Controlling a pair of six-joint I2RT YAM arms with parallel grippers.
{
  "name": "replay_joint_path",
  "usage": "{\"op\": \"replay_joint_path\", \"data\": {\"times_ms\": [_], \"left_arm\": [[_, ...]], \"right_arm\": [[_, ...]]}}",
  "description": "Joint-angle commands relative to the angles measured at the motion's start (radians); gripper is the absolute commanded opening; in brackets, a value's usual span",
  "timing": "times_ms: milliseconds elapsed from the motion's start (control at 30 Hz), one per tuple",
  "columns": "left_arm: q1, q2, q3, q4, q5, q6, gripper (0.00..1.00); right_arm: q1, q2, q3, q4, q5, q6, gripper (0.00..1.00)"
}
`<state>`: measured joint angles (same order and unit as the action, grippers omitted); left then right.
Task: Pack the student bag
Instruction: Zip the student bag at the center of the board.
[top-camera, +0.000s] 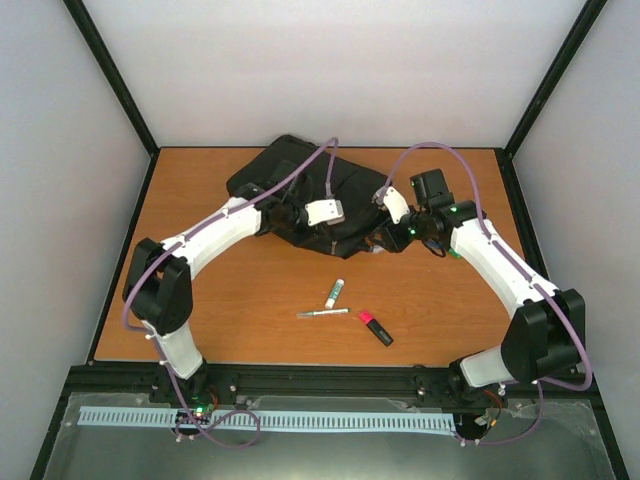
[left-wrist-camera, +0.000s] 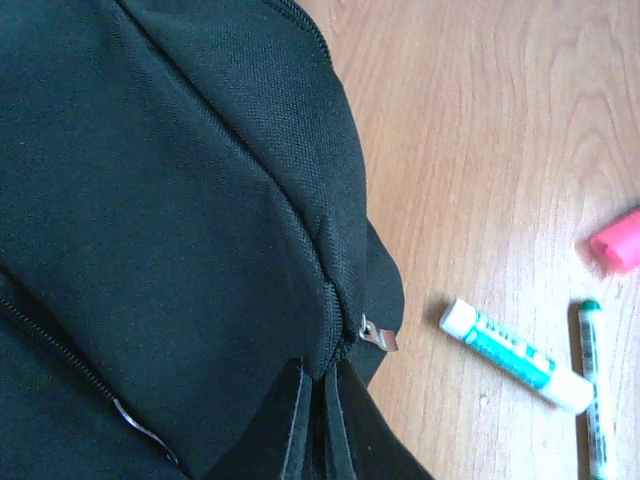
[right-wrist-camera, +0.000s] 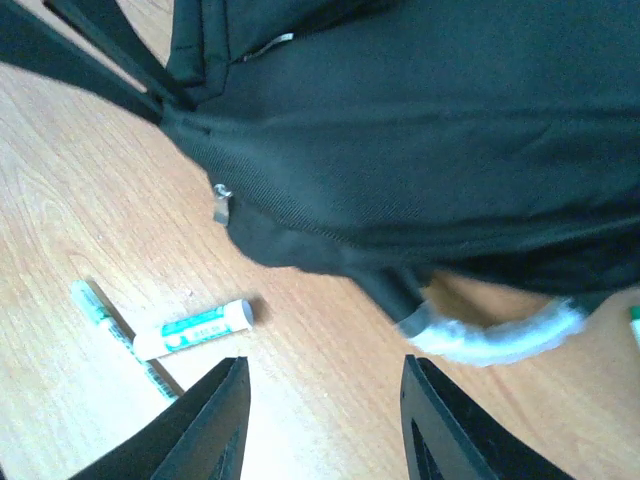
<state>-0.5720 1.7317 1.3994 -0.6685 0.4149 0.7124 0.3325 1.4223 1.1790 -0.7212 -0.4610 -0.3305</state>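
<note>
The student bag (top-camera: 300, 185) is a large black fabric backpack lying at the back middle of the table. My left gripper (top-camera: 333, 230) is at its near edge. In the left wrist view the left gripper (left-wrist-camera: 320, 405) is shut, pinching a fold of the bag (left-wrist-camera: 170, 200) at a seam beside a silver zipper pull (left-wrist-camera: 378, 336). My right gripper (top-camera: 386, 238) is open just off the bag's near right corner. In the right wrist view the right gripper (right-wrist-camera: 325, 400) hovers empty over bare wood, below the bag (right-wrist-camera: 420, 120) and its grey-silver loop handle (right-wrist-camera: 495, 335).
A white and green glue stick (top-camera: 334, 292), a thin green pen (top-camera: 322, 313) and a pink and black highlighter (top-camera: 375, 327) lie loose on the wooden table (top-camera: 200, 300) in front of the bag. Black frame posts and white walls surround the table.
</note>
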Motion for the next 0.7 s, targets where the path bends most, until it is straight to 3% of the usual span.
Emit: {"op": "replay_joint_path", "data": {"times_ms": [0, 233, 667], "left_arm": [[0.035, 0.049, 0.123, 0.002, 0.097, -0.150, 0.01], [0.057, 0.123, 0.178, -0.018, 0.178, -0.255, 0.01], [0.077, 0.177, 0.207, -0.021, 0.315, -0.412, 0.01]], "right_arm": [[-0.001, 0.019, -0.022, 0.011, -0.028, 0.079, 0.42], [0.076, 0.052, -0.022, 0.058, 0.024, 0.096, 0.33], [0.243, 0.146, -0.036, 0.224, 0.160, 0.116, 0.31]]}}
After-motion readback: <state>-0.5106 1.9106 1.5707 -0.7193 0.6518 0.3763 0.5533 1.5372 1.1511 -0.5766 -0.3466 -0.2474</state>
